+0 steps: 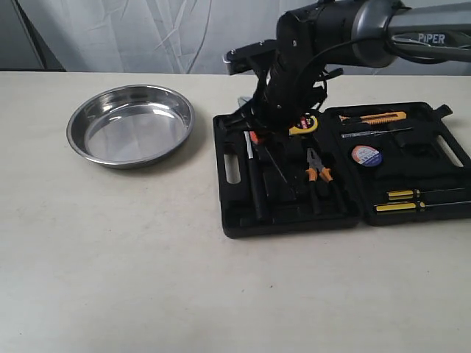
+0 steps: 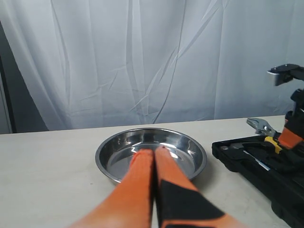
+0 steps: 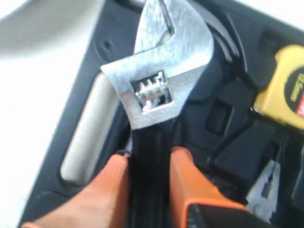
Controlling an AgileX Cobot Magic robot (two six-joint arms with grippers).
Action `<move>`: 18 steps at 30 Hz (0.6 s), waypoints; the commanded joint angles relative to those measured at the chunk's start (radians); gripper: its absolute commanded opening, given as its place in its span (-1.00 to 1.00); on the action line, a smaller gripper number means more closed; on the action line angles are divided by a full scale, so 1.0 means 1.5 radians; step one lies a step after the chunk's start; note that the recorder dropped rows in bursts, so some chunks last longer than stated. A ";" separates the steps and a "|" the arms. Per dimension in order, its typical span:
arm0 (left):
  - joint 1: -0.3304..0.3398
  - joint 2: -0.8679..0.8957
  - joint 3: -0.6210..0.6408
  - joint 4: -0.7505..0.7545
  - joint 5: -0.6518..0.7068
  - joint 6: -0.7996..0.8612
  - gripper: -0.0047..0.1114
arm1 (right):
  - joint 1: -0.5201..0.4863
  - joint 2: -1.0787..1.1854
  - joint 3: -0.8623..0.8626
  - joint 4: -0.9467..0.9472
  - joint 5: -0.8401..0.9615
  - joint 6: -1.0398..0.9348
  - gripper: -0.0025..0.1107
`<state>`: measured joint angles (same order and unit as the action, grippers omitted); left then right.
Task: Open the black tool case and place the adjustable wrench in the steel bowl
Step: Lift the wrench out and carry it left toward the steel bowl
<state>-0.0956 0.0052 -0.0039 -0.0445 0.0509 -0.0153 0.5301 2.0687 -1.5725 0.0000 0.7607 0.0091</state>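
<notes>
Right end effector pinches adjustable wrench over case edge.

The adjustable wrench head, just beyond the right pincer, is bright bare metal with a satin sheen. Its handle, between the smooth orange fingers, is matt black. The tool case beneath the pincer is black moulded plastic. The steel bowl, well apart from it, is polished, mirror-like metal. The table is matt off-white.
</notes>
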 commanded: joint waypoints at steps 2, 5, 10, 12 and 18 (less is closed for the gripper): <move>-0.004 -0.003 0.003 0.004 0.000 -0.001 -0.92 | 0.019 -0.008 -0.080 0.040 -0.050 -0.055 -0.97; -0.004 -0.003 0.003 0.004 0.000 -0.001 -0.92 | 0.019 0.011 -0.134 0.159 -0.065 -0.178 -0.97; -0.004 -0.003 0.003 0.004 0.000 -0.001 -0.92 | 0.020 0.077 -0.215 0.353 -0.057 -0.337 -0.97; -0.004 -0.003 0.003 0.004 0.000 -0.001 -0.92 | 0.023 0.108 -0.240 0.401 -0.063 -0.398 -0.97; -0.004 -0.003 0.003 0.004 0.000 -0.001 -0.92 | 0.048 0.196 -0.316 0.455 -0.134 -0.453 -0.97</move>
<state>-0.0956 0.0052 -0.0039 -0.0445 0.0509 -0.0153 0.5850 2.3322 -1.9957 0.6278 0.6359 -0.6349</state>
